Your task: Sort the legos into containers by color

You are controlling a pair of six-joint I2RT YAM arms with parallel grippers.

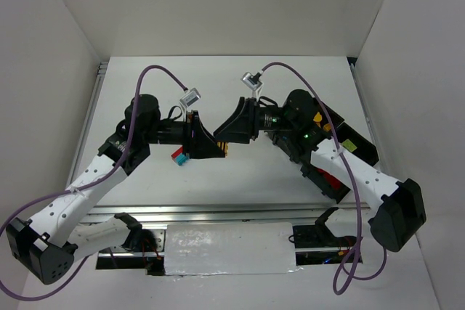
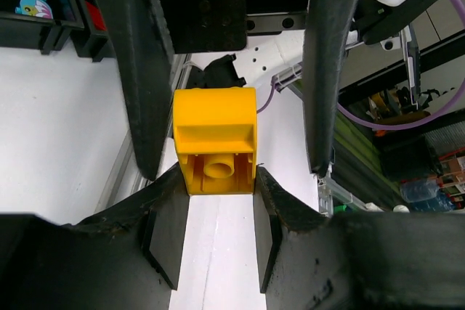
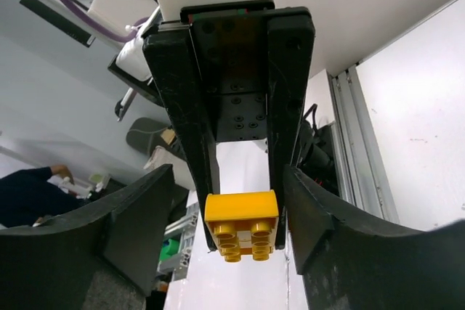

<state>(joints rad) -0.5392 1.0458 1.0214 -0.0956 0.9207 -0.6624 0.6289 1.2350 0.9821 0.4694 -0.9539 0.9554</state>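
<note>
- Well, from above, the two arms meet over the middle of the white table [image 1: 240,179]. The left gripper [image 1: 219,149] and the right gripper [image 1: 225,138] point at each other, tip to tip. A tiny bit of the yellow brick [image 1: 227,151] shows where they meet. A red brick [image 1: 174,155] and a cyan brick [image 1: 182,159] lie together on the table, just beside the left gripper. The black tray [image 1: 360,149] sits on the right, partly hidden by the right arm.
- In the left wrist view, the left gripper's fingers [image 2: 168,223] squeeze the yellow brick from both sides, up off the table. The right gripper's fingers [image 2: 138,70] stand spread wide on either side of the brick and do not touch it. In the top left corner, one tray pocket holds another cyan brick [image 2: 33,1], and the next pocket holds something red [image 2: 91,14].
- In the right wrist view, the yellow brick shows its round studs and sits pinched at the tips of the left gripper. The right gripper's own fingers [image 3: 138,230] are wide apart, with gaps to the brick.
</note>
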